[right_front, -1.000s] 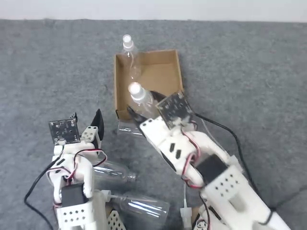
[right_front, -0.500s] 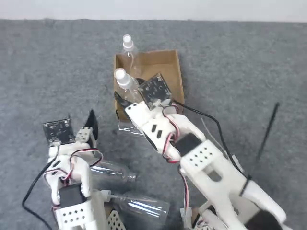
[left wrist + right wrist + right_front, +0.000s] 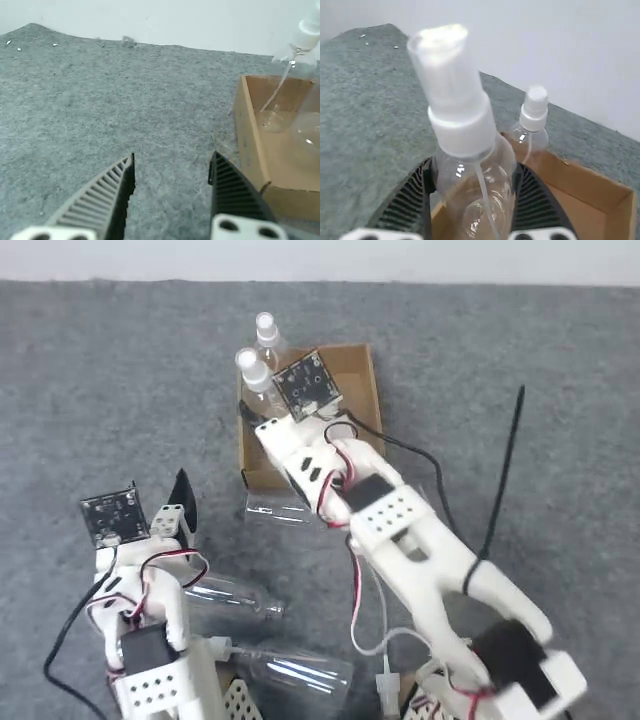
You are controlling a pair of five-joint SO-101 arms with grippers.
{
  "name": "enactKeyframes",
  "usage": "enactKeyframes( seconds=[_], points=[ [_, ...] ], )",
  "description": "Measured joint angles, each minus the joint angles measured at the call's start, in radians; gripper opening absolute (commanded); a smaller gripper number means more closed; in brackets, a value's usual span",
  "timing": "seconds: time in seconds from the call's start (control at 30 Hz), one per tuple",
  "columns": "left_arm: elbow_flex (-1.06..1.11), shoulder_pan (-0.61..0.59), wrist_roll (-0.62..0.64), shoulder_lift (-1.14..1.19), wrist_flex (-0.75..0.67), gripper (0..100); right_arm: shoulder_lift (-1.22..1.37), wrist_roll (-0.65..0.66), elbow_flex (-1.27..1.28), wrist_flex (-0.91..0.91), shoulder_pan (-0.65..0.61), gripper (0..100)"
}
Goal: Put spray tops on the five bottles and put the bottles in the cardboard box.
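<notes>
The cardboard box (image 3: 355,405) lies on the grey carpet, open side up. One clear bottle with a white spray top (image 3: 266,332) stands in its far left corner. My right gripper (image 3: 264,405) is shut on a second clear bottle (image 3: 470,165) with a spray top (image 3: 451,75), holding it upright over the box's left side, close to the first bottle (image 3: 532,120). My left gripper (image 3: 172,175) is open and holds nothing; it hangs above bare carpet to the left of the box (image 3: 252,145). Two clear bottles (image 3: 238,597) (image 3: 298,668) lie on their sides by the left arm's base.
A clear bottle lies just in front of the box. A loose spray top with its tube (image 3: 385,675) lies at the near edge between the arms. A thin black strip (image 3: 505,470) sticks up beside the right arm. Bare carpet stretches left and right of the box.
My right gripper has carried its bottle from the box's near edge further in, next to the standing bottle. The left gripper has shifted slightly left.
</notes>
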Motion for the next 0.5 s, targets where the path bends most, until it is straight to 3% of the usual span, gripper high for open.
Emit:
enactKeyframes(
  seconds=[0.5],
  points=[
    [0.0, 0.0, 0.0, 0.0, 0.0, 23, 0.221, 0.0, -0.008, -0.245, 0.049, 1.1]
  ],
)
